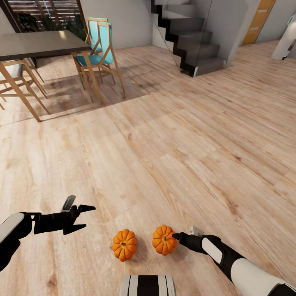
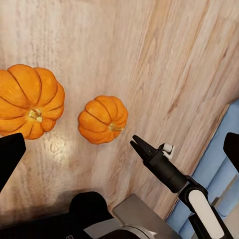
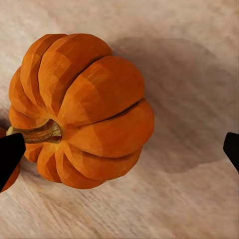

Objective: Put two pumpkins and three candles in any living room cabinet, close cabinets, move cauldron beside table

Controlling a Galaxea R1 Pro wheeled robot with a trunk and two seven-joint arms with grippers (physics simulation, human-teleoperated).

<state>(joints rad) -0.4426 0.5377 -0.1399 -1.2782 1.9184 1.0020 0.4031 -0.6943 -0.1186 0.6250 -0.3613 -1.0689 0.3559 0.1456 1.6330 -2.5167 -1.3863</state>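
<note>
Two ribbed orange pumpkins are seen on the pale plank floor [image 1: 172,135], just ahead of the robot's base: the left pumpkin [image 1: 124,244] and the right pumpkin [image 1: 164,239], near each other but apart. Each is squat and deeply lobed, with a short tan stem. The wood grain is matte and streaked. Wide open floor is left all around them; the dining table [image 1: 41,43], the wooden chairs with teal seats [image 1: 98,53] and the dark staircase [image 1: 185,41] are set well away. The right pincer [image 1: 176,236] is held open, its black tip just at the right pumpkin's side; nothing is gripped. The left pincer [image 1: 84,216] is spread open above bare floor, holding nothing.
</note>
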